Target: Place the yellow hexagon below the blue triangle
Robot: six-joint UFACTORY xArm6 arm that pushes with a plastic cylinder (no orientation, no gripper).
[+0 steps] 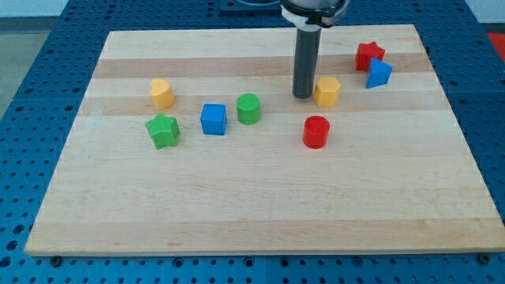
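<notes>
The yellow hexagon (327, 91) lies on the wooden board (252, 205), right of centre near the view's top. The blue triangle (378, 74) lies up and to the right of it, touching the red star (368, 55) just above it. My tip (303, 95) stands just left of the yellow hexagon, right beside its left face; contact is unclear. The red cylinder (316, 131) lies below the hexagon.
A second yellow block (162, 93) sits at the left. A green star (162, 130), a blue cube (213, 119) and a green cylinder (248, 108) lie in a row left of centre. The board sits on a blue perforated table.
</notes>
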